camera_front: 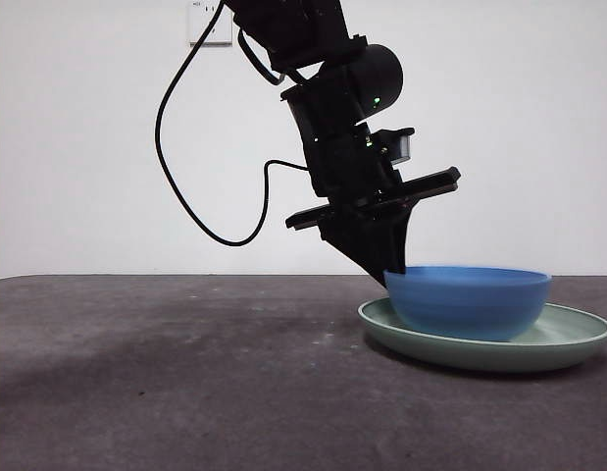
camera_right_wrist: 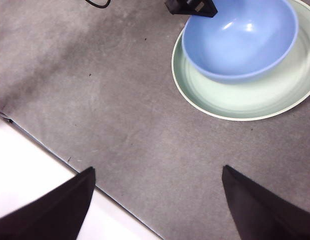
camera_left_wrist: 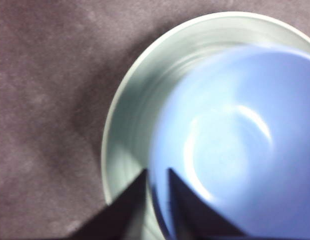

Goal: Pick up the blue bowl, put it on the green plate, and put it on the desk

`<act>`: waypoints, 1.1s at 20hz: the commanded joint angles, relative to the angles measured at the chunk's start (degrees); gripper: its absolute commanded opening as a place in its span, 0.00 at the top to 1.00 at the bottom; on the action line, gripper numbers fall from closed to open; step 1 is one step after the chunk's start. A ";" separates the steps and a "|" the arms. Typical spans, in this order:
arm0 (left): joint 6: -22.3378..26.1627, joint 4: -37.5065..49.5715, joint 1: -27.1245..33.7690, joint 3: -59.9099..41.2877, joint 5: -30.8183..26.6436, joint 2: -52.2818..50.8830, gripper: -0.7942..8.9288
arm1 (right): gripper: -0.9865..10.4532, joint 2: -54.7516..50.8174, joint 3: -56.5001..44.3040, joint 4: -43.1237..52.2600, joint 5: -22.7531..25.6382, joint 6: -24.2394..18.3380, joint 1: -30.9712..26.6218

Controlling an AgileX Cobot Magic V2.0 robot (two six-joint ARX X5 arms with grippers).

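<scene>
- I see the blue bowl (camera_front: 468, 302) sitting upright inside the green plate (camera_front: 578, 343), toward the plate's left side in the front view.
- In the right wrist view the bowl (camera_right_wrist: 240, 37) sits off-centre on the plate (camera_right_wrist: 245, 100), so one side of the plate floor shows as a broad bare band.
- My left gripper (camera_front: 396, 270) comes down from above at a slant and meets the bowl at its left rim in the front view.
- In the left wrist view the left gripper (camera_left_wrist: 157, 182) has its fingers (camera_left_wrist: 129, 200) nearly together, one outside the bowl wall (camera_left_wrist: 235, 150) and one inside it, pinching the rim between them.
- That picture is blurred around the bowl, so I cannot tell how hard the pinch is.
- The plate (camera_left_wrist: 129, 130) lies flat on the desk (camera_front: 185, 373), on the right half of the front view.
- The desk (camera_right_wrist: 119, 100) is dark, mottled and matte.
- My right gripper (camera_right_wrist: 160, 200) hangs well apart from the plate, over the desk near its pale edge (camera_right_wrist: 34, 170).
- Its fingers (camera_right_wrist: 59, 205) stand wide apart with nothing between them.
- A black cable (camera_front: 176, 167) loops down from the working arm in front of the white wall (camera_front: 68, 147).
- A white wall outlet (camera_front: 210, 25) shows at the top of the front view.
</scene>
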 commanded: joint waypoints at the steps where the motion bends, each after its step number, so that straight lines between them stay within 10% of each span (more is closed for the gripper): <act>1: 0.46 0.15 -0.81 1.97 0.00 1.77 0.69 | 0.56 0.15 1.07 0.13 0.17 0.61 0.09; 22: 0.17 -7.32 4.22 1.05 0.07 -29.46 0.69 | 0.56 0.15 1.07 0.20 1.70 0.59 0.04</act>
